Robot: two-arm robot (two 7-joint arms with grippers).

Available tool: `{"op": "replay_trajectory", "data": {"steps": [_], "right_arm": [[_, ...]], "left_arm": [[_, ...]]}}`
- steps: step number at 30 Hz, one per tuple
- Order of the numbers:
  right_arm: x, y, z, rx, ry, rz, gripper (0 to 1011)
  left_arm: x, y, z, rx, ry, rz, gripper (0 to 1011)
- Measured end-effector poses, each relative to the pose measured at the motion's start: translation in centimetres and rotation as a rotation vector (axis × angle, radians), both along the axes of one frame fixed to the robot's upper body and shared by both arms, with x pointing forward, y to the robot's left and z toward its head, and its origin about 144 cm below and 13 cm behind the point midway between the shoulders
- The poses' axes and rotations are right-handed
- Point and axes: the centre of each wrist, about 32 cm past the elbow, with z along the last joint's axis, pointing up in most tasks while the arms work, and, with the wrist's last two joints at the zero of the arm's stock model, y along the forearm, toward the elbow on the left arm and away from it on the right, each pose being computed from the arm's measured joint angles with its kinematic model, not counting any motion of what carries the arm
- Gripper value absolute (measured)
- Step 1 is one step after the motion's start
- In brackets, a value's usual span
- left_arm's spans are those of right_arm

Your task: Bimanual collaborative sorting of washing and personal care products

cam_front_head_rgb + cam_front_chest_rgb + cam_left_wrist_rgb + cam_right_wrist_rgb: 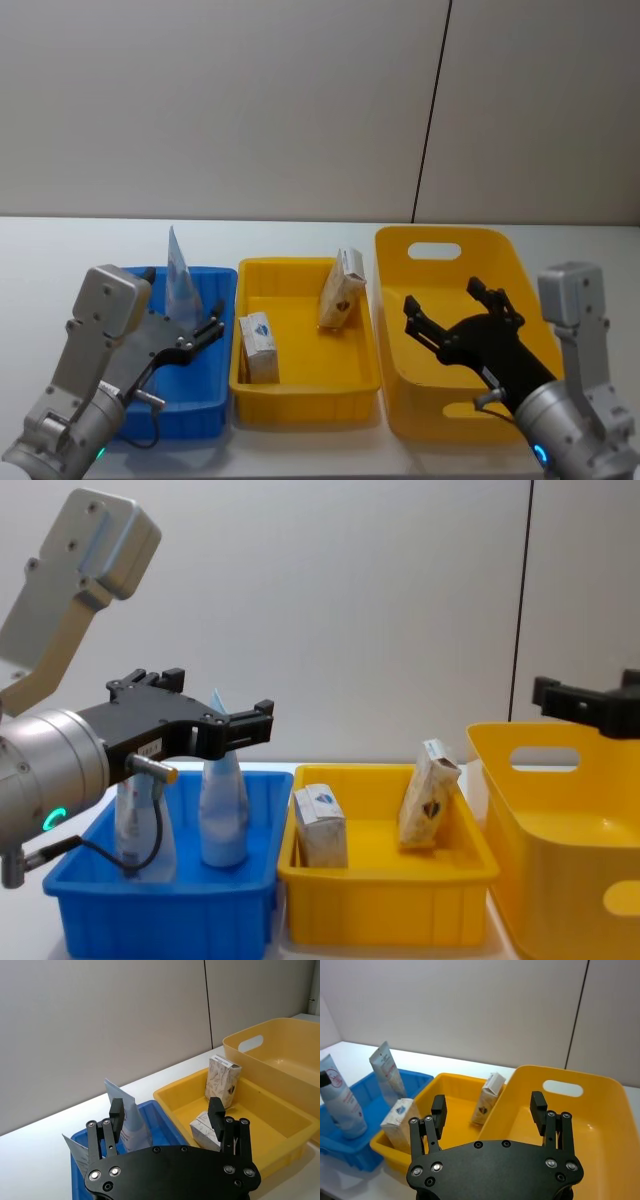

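Two pale pouches are stood upright in the blue bin, just below and ahead of the left gripper, whose fingers are spread wide with nothing held. The right gripper is poised over the large yellow bin, equally wide and empty. Between both grippers, in the yellow tray, the white carton is set nearer the left gripper and the tan packet is leaned nearer the right.
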Motion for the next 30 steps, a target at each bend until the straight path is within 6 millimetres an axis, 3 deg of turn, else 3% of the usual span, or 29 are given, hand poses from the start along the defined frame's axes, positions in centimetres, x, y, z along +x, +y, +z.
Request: {"op": "replay_trajectory", "data": {"steps": [14, 30], "right_arm": [[4.3, 1.9, 2.7, 0.075, 0.150, 0.119, 1002], [7.6, 5.9, 3.2, 0.057, 0.339, 0.222, 1002]], "left_arm": [[0.0, 0.0, 0.0, 0.000, 0.000, 0.000, 1001], [0.0, 0.0, 0.0, 0.000, 0.000, 0.000, 1001]]}}
